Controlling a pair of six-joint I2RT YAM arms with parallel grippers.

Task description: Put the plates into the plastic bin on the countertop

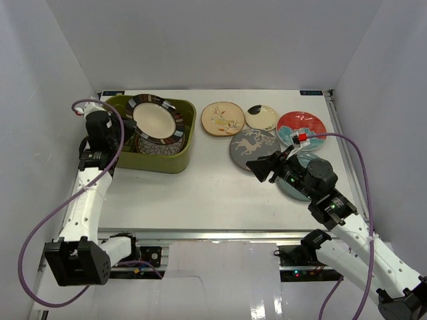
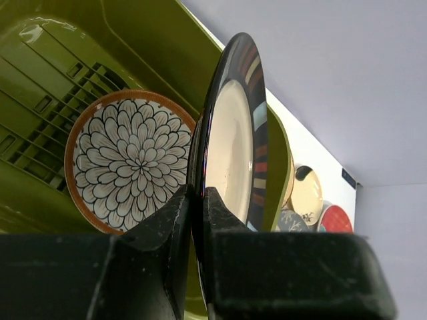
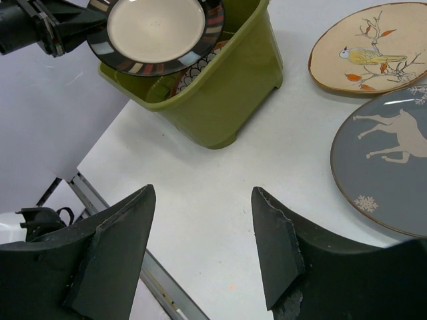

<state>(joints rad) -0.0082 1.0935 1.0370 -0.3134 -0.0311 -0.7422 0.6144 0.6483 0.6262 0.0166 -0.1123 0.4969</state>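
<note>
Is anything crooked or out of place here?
Only the dark-rimmed plate: it hangs tilted over the plastic bin, pinched at its rim by the left gripper, while the floral plate lies on the bin's floor.

1. No word, brand or number can be read with certainty in any of the views.
2. At the back left corner of the table (image 1: 200, 190) there is a small dark left label (image 1: 113, 93). It has pale marks, but they are too small to read.
3. At the back right corner there is a similar right label (image 1: 311, 92). Its marks are also too small to read.
4. On the right arm (image 1: 333, 200), near the wrist, sits a small red and white tag (image 1: 300, 137). No letters can be made out on it.
</note>
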